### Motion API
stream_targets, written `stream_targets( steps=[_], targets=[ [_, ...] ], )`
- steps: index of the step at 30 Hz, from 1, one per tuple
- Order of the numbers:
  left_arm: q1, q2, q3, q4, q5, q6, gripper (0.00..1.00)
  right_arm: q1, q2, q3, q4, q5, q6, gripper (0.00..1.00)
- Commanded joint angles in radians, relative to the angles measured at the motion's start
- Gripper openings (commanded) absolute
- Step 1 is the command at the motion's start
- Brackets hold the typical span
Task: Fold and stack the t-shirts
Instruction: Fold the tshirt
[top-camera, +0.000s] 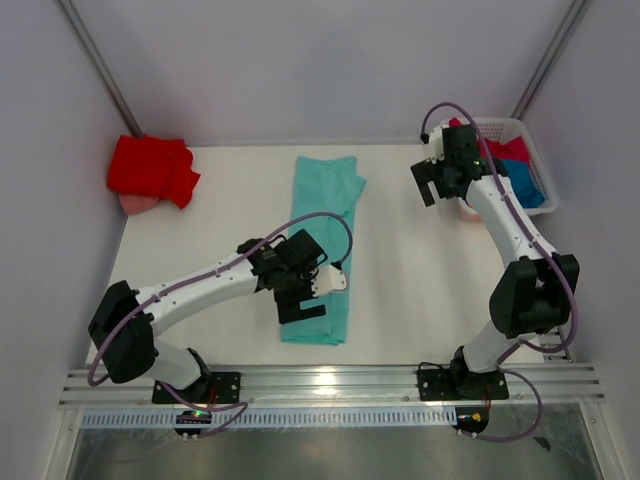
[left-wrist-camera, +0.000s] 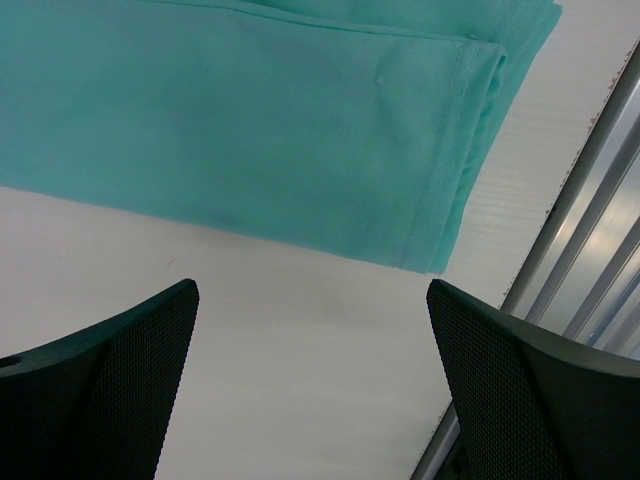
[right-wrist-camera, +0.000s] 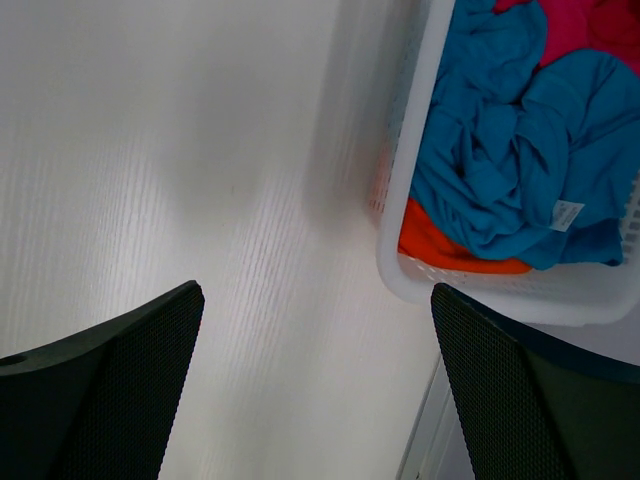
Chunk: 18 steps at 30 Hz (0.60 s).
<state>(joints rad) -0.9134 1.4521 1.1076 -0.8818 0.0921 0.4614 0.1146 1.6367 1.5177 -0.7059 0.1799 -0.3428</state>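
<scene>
Mint-teal t-shirt (top-camera: 322, 240) lies mid-table as a long strip running far-to-near; my left gripper (top-camera: 305, 280) hangs wide open right over its near end, so that's the closer arm; right gripper (top-camera: 432, 182) gapes empty beside the basket (top-camera: 503, 123).

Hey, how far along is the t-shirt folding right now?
Looks done: red t-shirt piled far left. In hand: mint-teal t-shirt folded into a long strip, left pincer open by its near end, holding nothing. Left: blue t-shirt and crimson-pink t-shirt crumpled in the basket, right pincer open beside it.
</scene>
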Motion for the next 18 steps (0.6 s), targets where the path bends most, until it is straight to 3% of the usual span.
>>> stream_targets(
  steps=[1,9,15,18],
  targets=[
    [-0.059,-0.042,-0.020,0.018,-0.035,-0.013,0.98,0.002,-0.029,-0.042,-0.027,-0.034,-0.005,0.99],
    [-0.070,-0.071,-0.017,-0.023,-0.029,-0.040,0.99,-0.055,0.015,0.015,-0.058,-0.144,-0.029,0.99],
    [-0.070,-0.088,0.058,-0.071,-0.075,-0.030,0.99,-0.099,-0.024,0.065,-0.276,-0.639,-0.188,0.99],
    [-0.070,-0.091,0.121,-0.144,-0.046,-0.044,0.99,-0.099,-0.113,-0.034,-0.271,-0.733,-0.266,1.00]
  ],
)
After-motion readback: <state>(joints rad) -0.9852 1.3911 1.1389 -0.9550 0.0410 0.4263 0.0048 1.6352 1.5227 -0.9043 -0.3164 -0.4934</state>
